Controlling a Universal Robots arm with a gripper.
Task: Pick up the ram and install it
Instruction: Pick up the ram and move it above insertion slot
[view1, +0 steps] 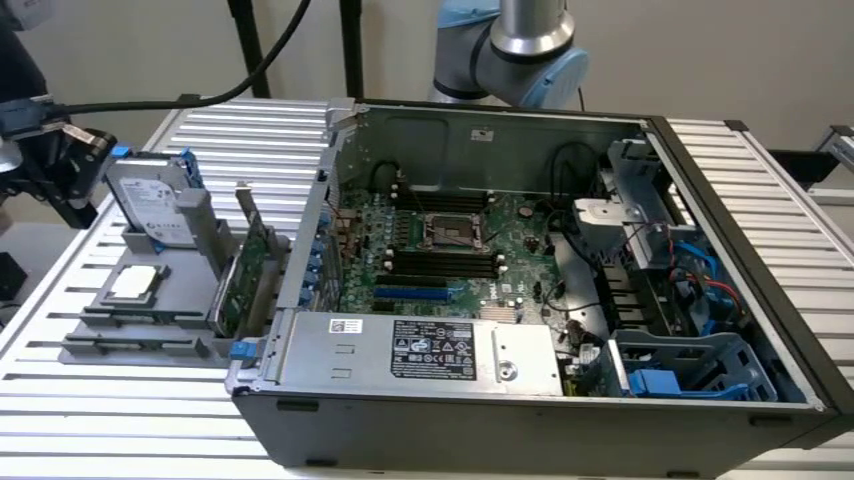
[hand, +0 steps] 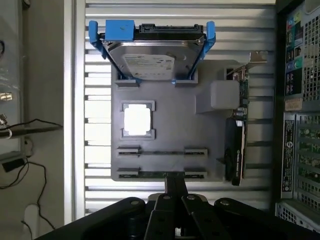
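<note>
Claw (hand: 175, 178) clenched, fingertips pressed together. Ram (hand: 150, 174) sits on edge in gray holder (hand: 170, 100), in slot nearest claw, directly beyond fingertips. Hard drive (hand: 150, 57) stands at holder's end farthest from claw.

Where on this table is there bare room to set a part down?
Bare slats of the table lie on the near side of the gray tray in the exterior view, and beyond the hard drive, beside the computer case. The tray and the case interior are crowded.
</note>
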